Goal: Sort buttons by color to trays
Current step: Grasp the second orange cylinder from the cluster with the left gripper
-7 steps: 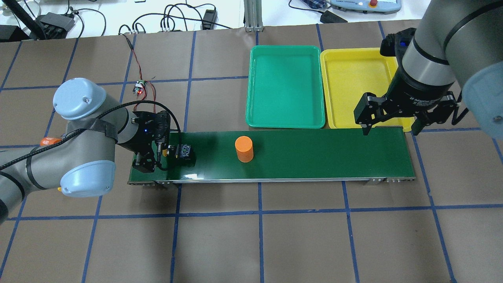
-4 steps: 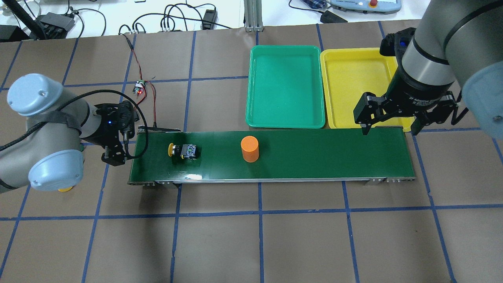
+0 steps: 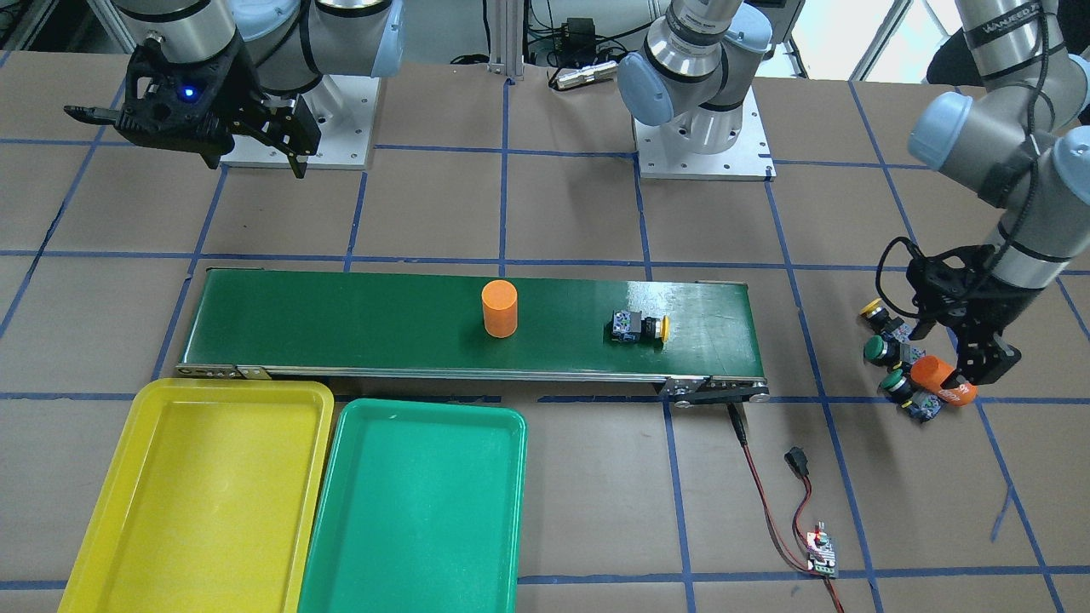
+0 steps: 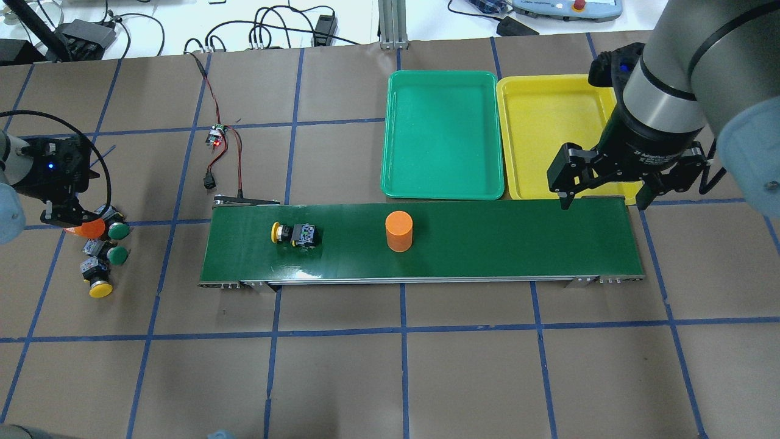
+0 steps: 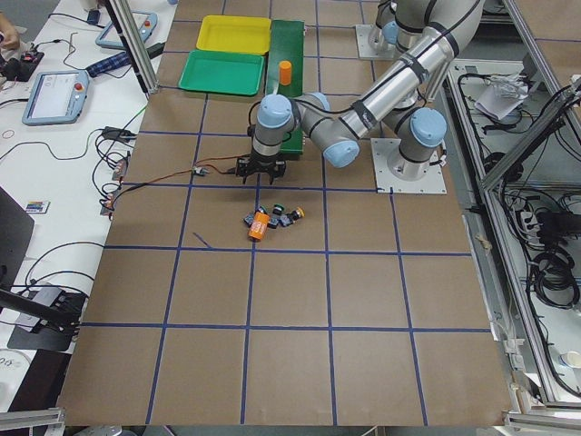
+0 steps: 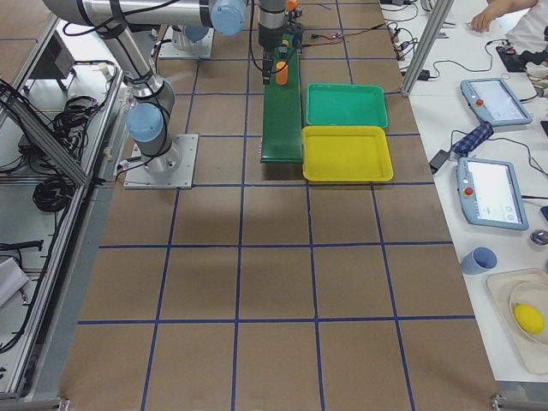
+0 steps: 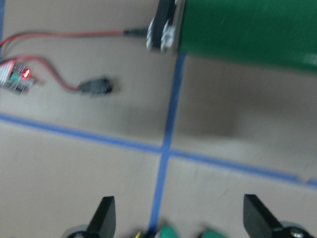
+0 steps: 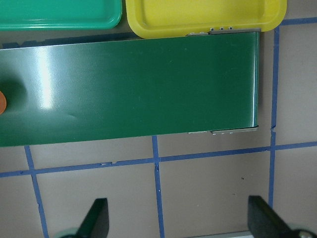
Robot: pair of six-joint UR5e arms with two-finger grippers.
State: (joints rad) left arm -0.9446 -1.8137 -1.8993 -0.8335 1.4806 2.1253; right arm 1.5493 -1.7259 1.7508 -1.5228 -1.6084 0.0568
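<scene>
**One yellow button on the belt, three off it**

You have one yellow button [image 4: 292, 233] lying on its side on the conveyor belt [image 4: 487, 238], near the end on the robot's left. An orange cylinder [image 4: 399, 230] stands upright on the belt, well apart from it.

Your other three buttons lie clustered on the worktop [image 4: 463, 366] off that same end: a green button [image 4: 119, 230], a second green button [image 4: 117, 254] and a second yellow button [image 4: 99, 288]. A second orange cylinder [image 4: 85, 229] lies on its side among them.

The left gripper [image 7: 178, 208] hovers over this cluster, its jaws spread wide and holding nothing. The right gripper [image 4: 604, 198] hangs over the belt's other end, its jaws likewise apart and bare.

The green tray [image 4: 443, 134] and the yellow tray [image 4: 542, 122] sit side by side just beyond the belt.
</scene>
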